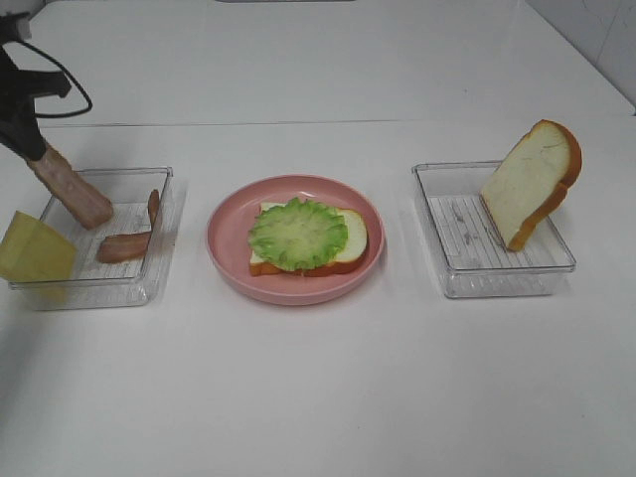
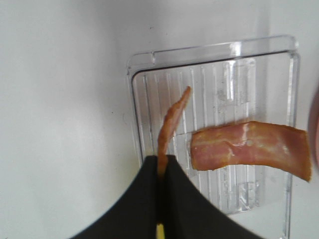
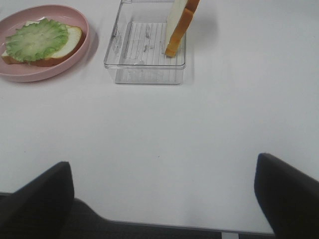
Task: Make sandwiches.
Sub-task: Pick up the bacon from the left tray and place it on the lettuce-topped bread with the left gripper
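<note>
A bread slice (image 1: 350,238) topped with frilly green lettuce (image 1: 297,233) lies on the pink plate (image 1: 227,253). My left gripper (image 1: 28,139) is shut on one end of a reddish-brown bacon strip (image 1: 75,191), which hangs slanted over the left clear tray (image 1: 99,290). From the left wrist, the fingers (image 2: 160,162) pinch that strip (image 2: 172,119) edge-on. Another bacon strip (image 2: 249,149) lies flat in the tray (image 2: 214,59). A yellow cheese square (image 1: 35,248) leans at the tray's left end. A second bread slice (image 1: 530,184) leans in the right tray (image 1: 497,273). My right gripper (image 3: 164,196) is open and holds nothing.
The other bacon strip rests in the left tray near its right wall. In the right wrist view the plate (image 3: 75,59) and the bread tray (image 3: 144,69) lie far ahead of the fingers, across bare white table.
</note>
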`<action>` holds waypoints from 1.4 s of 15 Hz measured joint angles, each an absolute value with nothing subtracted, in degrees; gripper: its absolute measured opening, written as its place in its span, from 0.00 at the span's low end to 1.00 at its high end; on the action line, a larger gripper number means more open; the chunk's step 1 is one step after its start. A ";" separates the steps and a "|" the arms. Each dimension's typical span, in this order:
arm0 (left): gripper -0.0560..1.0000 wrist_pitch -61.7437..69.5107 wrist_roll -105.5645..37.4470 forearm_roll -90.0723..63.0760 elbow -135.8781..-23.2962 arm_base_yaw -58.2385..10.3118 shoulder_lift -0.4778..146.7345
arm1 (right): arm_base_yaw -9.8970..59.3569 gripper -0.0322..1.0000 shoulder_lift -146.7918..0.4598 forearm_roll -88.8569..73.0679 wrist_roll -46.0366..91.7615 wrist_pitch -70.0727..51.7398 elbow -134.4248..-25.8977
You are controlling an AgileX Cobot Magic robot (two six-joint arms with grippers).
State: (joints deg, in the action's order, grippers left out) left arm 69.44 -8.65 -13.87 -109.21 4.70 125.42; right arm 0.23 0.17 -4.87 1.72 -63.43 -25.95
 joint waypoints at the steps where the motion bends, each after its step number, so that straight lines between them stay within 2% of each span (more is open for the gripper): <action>1: 0.05 69.44 -8.65 -14.32 -109.21 4.64 123.36 | 0.23 0.94 0.17 -4.87 1.72 -63.43 -25.95; 9: 0.05 69.56 -7.05 -26.18 -109.21 2.58 108.35 | 0.23 0.94 0.17 -4.87 1.72 -63.43 -25.95; 10: 0.05 69.56 -6.93 -26.81 -109.21 -2.46 107.26 | 0.23 0.94 0.17 -4.87 1.72 -63.43 -25.95; 13: 0.05 69.61 -5.79 -27.56 -109.21 -11.57 107.20 | 0.23 0.94 0.17 -4.87 1.72 -63.37 -25.95; 21: 0.05 69.56 -3.78 -31.51 -109.21 -23.95 117.86 | 0.23 0.94 0.17 -4.87 1.72 -63.37 -25.95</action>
State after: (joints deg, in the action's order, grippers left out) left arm 69.56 -3.78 -31.51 -109.21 -23.95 117.86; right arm 0.23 0.17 -4.87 1.72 -63.37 -25.95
